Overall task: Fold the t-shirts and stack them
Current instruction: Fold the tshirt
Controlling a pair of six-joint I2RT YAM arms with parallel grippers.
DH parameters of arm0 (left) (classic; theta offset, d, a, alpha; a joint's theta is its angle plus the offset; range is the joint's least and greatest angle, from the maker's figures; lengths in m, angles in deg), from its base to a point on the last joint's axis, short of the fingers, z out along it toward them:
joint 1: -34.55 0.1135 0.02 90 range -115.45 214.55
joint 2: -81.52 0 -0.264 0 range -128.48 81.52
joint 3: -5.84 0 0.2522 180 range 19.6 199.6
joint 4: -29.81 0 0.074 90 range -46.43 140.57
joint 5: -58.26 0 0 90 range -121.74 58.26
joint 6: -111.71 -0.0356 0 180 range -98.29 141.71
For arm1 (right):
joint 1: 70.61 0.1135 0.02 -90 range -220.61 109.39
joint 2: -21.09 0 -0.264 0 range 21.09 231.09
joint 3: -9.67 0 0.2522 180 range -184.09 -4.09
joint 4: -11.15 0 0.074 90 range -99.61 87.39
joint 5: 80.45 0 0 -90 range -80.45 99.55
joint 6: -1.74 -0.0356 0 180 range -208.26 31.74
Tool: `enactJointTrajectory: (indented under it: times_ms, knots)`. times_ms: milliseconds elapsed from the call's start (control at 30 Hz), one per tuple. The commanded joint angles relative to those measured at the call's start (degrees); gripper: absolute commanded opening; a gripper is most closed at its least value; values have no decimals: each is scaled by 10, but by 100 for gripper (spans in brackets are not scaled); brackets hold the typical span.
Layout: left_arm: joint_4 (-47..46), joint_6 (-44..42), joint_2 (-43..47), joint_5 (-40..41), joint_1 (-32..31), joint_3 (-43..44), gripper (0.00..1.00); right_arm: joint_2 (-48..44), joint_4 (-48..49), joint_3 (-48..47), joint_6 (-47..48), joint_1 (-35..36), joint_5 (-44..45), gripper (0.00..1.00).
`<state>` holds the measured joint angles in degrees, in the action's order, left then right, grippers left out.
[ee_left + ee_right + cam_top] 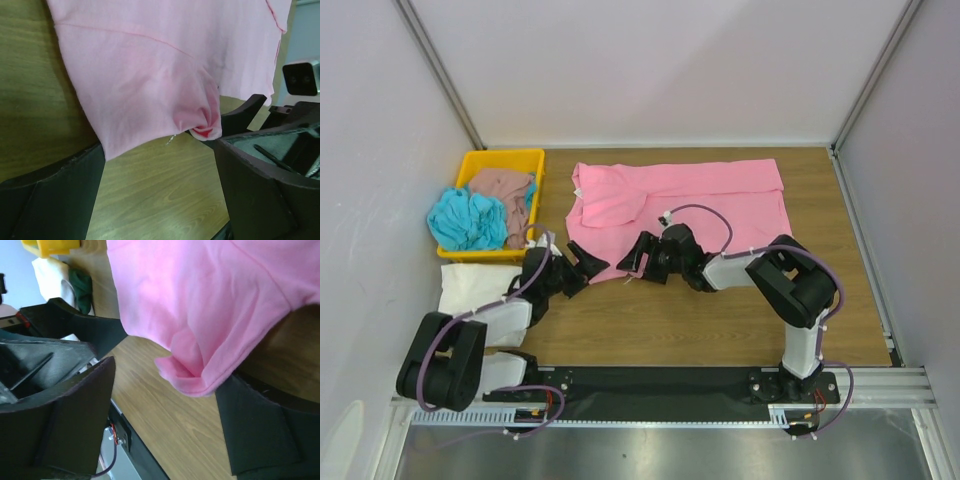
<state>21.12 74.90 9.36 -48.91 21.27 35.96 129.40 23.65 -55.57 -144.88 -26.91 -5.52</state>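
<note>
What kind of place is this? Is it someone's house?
Probably a robot lab's test booth, not a house. Plain white walls box in a wooden table, a left robot arm and a right robot arm are bolted at its near edge, and a pink t-shirt lies partly folded.

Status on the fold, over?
Left gripper and right gripper open, at pink shirt's near hem. Shirt partly folded. Cream shirt lies left, off the pink one.
</note>
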Motion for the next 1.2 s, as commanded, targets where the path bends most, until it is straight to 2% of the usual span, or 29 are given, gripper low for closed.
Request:
enactJointTrajectory:
  times_ms: [0, 200, 333, 433, 533, 667, 800, 867, 1100, 1167]
  knots:
    - [21, 4, 51, 0, -4, -7, 94, -27, 27, 13, -27, 6, -3, 78]
    - [41, -8, 85, 19, -4, -11, 94, -60, -21, 15, -10, 24, 33, 73]
    - [35, -14, 60, 31, -4, -5, 92, -59, -65, 0, 15, 25, 70, 69]
    - [20, -5, 37, 38, -4, -5, 88, -61, -89, -12, 31, 25, 88, 63]
    - [15, -2, 26, 48, -4, -3, 79, -62, -122, -27, 46, 25, 110, 49]
    - [28, -2, 28, 50, -5, 10, 58, -64, -154, -44, 57, 25, 116, 29]
    - [70, -5, 54, 65, -5, 18, 44, -77, -170, -49, 58, 28, 119, 17]
    - [92, -12, 72, 72, -5, 30, 36, -85, -184, -52, 56, 30, 124, 12]
    - [213, -9, 116, 103, -5, 79, 14, -114, -206, -49, 16, 30, 106, 4]
    - [243, -6, 123, 105, -5, 102, 5, -121, -215, -49, 7, 31, 103, 3]
